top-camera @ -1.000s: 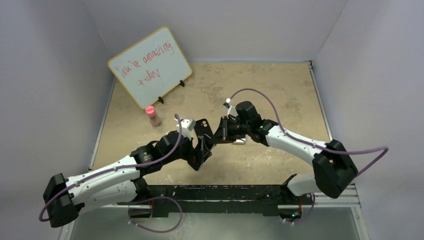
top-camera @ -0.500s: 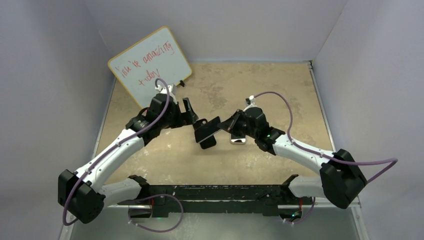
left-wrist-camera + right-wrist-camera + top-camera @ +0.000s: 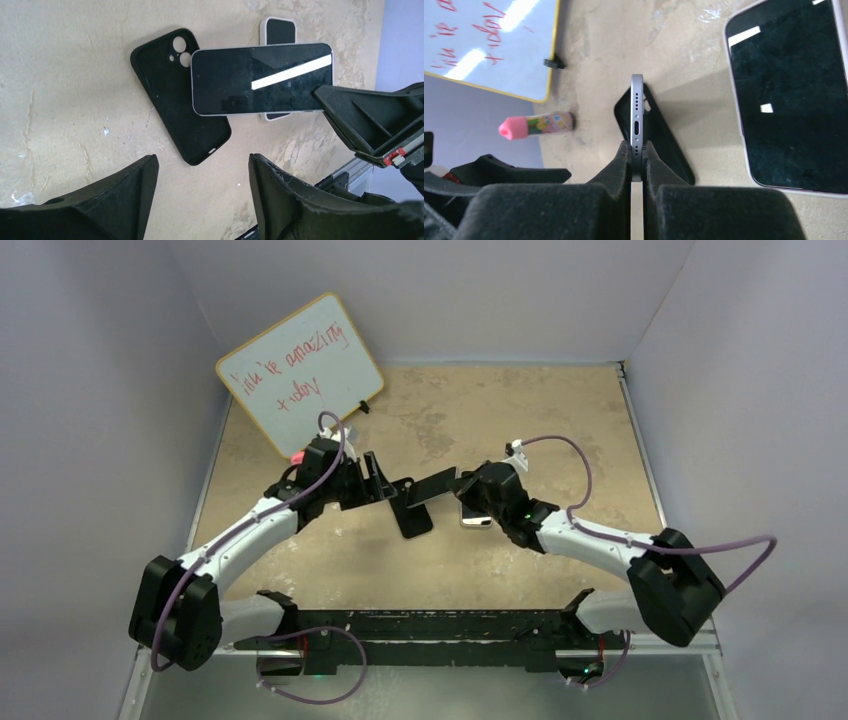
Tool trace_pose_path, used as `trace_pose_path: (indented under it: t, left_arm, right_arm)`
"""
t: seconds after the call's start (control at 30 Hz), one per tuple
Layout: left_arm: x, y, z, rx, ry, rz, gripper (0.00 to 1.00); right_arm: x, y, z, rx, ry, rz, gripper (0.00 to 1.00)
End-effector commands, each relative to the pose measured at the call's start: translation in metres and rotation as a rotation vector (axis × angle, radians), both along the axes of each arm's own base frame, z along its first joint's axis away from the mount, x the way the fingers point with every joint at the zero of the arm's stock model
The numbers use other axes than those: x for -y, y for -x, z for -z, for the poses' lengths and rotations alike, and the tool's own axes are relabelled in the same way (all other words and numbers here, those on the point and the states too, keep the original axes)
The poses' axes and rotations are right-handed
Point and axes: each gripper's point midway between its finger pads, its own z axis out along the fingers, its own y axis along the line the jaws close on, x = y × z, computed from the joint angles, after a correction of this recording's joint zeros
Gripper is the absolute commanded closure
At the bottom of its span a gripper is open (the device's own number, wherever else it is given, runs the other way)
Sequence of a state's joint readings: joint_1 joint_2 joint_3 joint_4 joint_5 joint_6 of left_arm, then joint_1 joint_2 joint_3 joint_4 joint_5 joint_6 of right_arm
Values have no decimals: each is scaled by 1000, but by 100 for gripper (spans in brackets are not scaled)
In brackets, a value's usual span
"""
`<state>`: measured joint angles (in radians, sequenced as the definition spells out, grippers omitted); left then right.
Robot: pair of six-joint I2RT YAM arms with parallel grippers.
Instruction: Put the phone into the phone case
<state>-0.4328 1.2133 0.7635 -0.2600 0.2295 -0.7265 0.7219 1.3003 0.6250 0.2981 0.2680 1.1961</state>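
Phone (image 3: 637,107) sits pinched by its port end between the fingers of the right gripper (image 3: 637,152), which have closed flat against its two faces. It is raised off the table (image 3: 560,440), with its thin edge turned toward that wrist's camera. Straight out beyond the fingertips it reaches over the phone case (image 3: 664,140), which lies open side up on the table just under and past it. From the left wrist, the phone (image 3: 262,78) crosses the camera-cutout end of the case (image 3: 165,90) (crosswise, not lined up with it). Beside the right gripper (image 3: 462,490) on its right lies a second phone (image 3: 794,95), screen up with a pale rim. Off its left are a pink-capped bottle (image 3: 536,124) and a whiteboard (image 3: 484,45). Facing it across the phone (image 3: 432,485), the left gripper (image 3: 385,480) holds nothing, its jaws spread wide and close to the free end.
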Motion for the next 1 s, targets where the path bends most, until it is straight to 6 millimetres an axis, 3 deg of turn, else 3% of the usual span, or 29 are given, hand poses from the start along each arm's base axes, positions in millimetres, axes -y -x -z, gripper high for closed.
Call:
trace_pose_path:
  t: [0.0,0.4,0.47,0.63,0.97]
  left_arm:
    - [12,-5,0,41,92,18,35]
    - [31,8,55,-49,164,96,68]
    - [33,9,62,-59,159,104,69]
    - [35,10,80,-88,130,115,73]
    - [29,3,96,-87,66,95,76]
  right_arm:
    - [-17,-18,-27,70,-32,57,100]
    - [-28,-3,-2,13,45,54,100]
    - [-27,1,2,0,61,45,100]
    - [-32,15,11,-18,72,-38,87]
    - [-33,65,44,-33,120,-303,75]
